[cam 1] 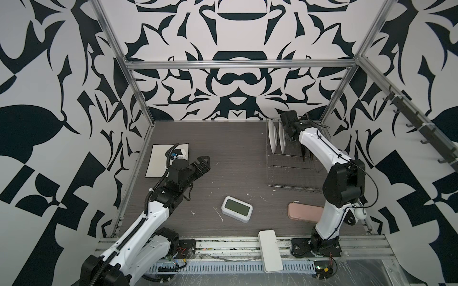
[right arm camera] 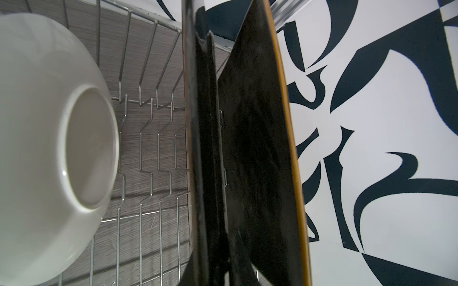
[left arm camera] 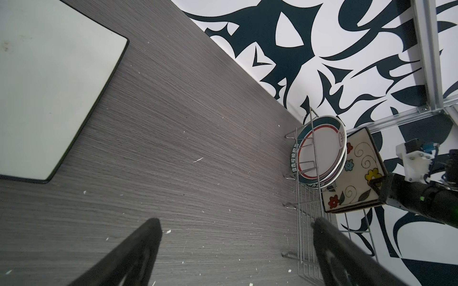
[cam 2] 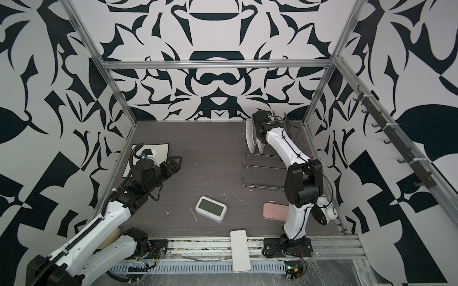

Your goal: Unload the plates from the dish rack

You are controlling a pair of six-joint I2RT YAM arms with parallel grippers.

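**Two High, Two Wrist-Mounted**

Both top views: from high over the near edge, steeply down across the whole table (cam 1: 235, 153), almost identical. Left wrist: low over its bare surface, facing the distant dish rack (left arm camera: 306, 215) and floral square plate (left arm camera: 354, 173). Right wrist: close inside that rack, beside a white round plate (right arm camera: 49, 148). Rack common to all four.

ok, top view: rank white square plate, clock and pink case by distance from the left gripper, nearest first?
1. white square plate, lying just left of the left gripper.
2. clock, mid-table, toward the front.
3. pink case, front right.
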